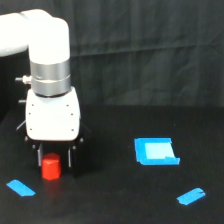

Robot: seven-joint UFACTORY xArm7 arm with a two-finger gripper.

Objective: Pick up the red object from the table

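Note:
The red object (pixel 50 168), a small red-orange block, stands on the black table (pixel 110 200) at the exterior view's left. My gripper (pixel 56 160) hangs straight down from the white arm (pixel 50 75) and straddles the block. Its two dark fingers stand on either side of the block. A gap shows between the block and the finger (pixel 71 157) on the view's right, so the gripper is open. The fingertips are hard to tell apart from the dark table.
A flat blue square piece (pixel 156 151) lies on the table at the view's right. Short blue tape strips lie at the front left (pixel 20 188) and front right (pixel 191 196). A black cloth backdrop (pixel 150 50) hangs behind.

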